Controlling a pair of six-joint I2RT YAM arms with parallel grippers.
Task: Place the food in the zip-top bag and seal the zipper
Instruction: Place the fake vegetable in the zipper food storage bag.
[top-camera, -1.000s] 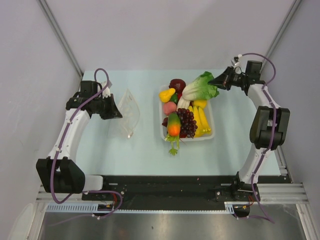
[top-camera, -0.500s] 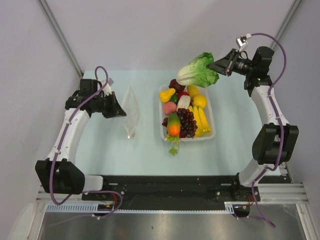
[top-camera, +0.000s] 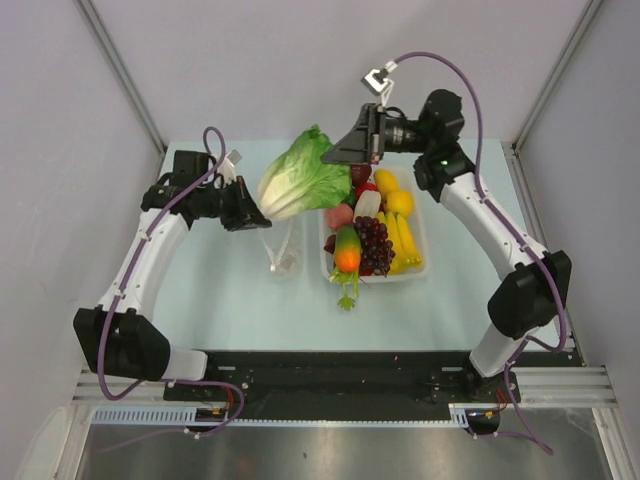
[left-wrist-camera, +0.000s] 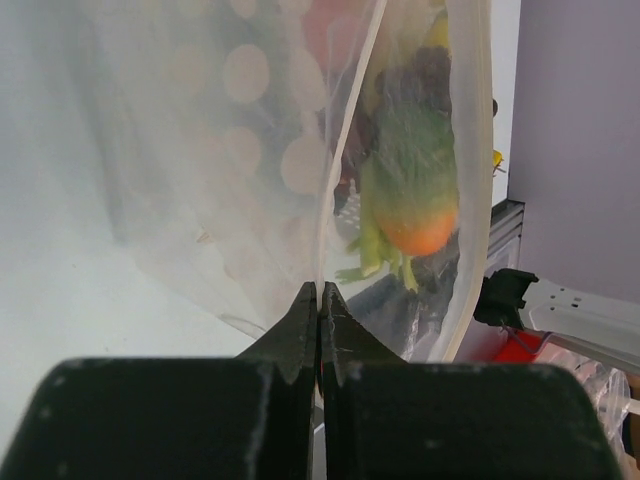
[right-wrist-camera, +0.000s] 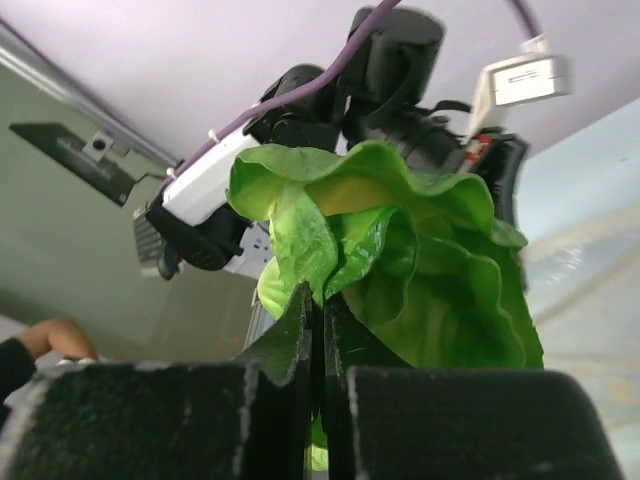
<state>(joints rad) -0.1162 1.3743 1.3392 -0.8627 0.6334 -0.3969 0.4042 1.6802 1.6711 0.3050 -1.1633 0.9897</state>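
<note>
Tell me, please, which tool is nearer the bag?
Left. The left tool pinches the bag at its edge; the right tool holds the lettuce, apart from the bag.

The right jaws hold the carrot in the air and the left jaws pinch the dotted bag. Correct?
No: the right jaws hold the lettuce head, as the top view shows. The left jaws do pinch the dotted bag.

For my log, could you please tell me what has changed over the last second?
The right end effector, shut on the lettuce, lifted it off the tray and swung it left, towards the zip-top bag. The left end effector stays pinched on the bag's edge. Tray and other food unmoved.
</note>
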